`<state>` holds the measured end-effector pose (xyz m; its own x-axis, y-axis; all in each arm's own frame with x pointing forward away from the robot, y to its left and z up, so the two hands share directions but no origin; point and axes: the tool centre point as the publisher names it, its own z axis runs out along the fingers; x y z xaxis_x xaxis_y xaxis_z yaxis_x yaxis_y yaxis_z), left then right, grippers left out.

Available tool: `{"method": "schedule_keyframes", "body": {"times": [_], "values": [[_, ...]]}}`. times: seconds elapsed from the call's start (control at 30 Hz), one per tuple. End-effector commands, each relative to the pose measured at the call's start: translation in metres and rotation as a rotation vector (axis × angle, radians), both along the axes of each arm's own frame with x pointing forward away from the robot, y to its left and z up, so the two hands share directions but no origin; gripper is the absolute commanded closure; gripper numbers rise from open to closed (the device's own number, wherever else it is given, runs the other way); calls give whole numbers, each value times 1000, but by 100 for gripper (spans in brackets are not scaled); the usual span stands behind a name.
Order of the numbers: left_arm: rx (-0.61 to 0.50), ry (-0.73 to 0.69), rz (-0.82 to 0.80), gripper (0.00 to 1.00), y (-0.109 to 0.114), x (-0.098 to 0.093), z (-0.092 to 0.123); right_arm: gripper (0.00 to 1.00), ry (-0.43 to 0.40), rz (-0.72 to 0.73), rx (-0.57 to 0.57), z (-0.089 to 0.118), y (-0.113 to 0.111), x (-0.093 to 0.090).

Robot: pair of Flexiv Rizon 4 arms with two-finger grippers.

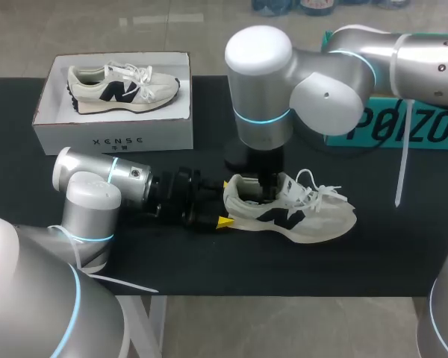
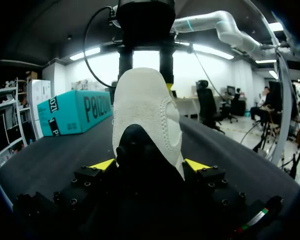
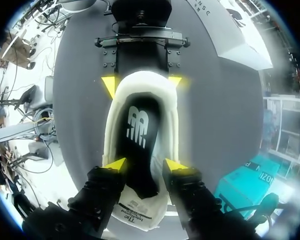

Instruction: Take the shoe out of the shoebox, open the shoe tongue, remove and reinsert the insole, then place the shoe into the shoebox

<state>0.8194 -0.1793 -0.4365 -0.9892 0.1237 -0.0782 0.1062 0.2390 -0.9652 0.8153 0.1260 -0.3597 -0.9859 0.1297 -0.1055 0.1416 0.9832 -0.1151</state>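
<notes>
Surface: black table [image 1: 403, 246]. Item: shoe [image 1: 299, 212], on its sole near the middle, well apart from the shoebox [image 1: 112, 138]. Insole [image 3: 140, 140] lies black in the opening. Left gripper [image 2: 149, 165] clamped on the heel, one yellow tip on each side. Right gripper [image 3: 146, 165] sits over the opening, straddling the insole; whether it grips, I cannot tell. Risks, as I judge: an upward pull may drag the heel from my clamp, or fold the insole. Hidden: the insole's toe end; my right arm's joints cover the opening from above. Also: second shoe [image 1: 123, 88] inside the shoebox.
</notes>
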Motion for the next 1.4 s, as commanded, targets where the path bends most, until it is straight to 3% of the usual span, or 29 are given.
{"method": "schedule_keyframes", "body": {"times": [0.03,0.23,0.5,0.67,0.87,0.97,1.03,1.07,1.1,1.13,1.4], "values": [[2,0,1,100,-2,1,-3,54,8,-1,-3,-6,-2,4],[2,0,1,100,-2,1,-3,54,15,-3,-8,-20,-7,10],[2,0,1,100,-2,1,-3,53,59,4,-10,-56,-6,25],[2,0,1,100,-2,1,-3,51,87,12,-10,-74,-4,24],[2,0,1,100,-2,1,-3,52,112,14,-11,-81,-5,16],[2,0,1,100,-2,1,-3,58,121,17,-17,-82,-5,11],[2,0,1,100,-2,1,-3,69,129,20,-25,-84,-5,7],[2,0,1,100,-2,1,-3,82,133,21,-30,-86,-4,3],[2,0,1,100,-2,1,-3,87,135,22,-30,-88,-4,1],[2,0,1,100,-2,1,-3,100,141,24,-31,-90,-3,-3],[2,0,1,100,-2,1,-3,100,154,29,-25,-97,-2,-11]]}}
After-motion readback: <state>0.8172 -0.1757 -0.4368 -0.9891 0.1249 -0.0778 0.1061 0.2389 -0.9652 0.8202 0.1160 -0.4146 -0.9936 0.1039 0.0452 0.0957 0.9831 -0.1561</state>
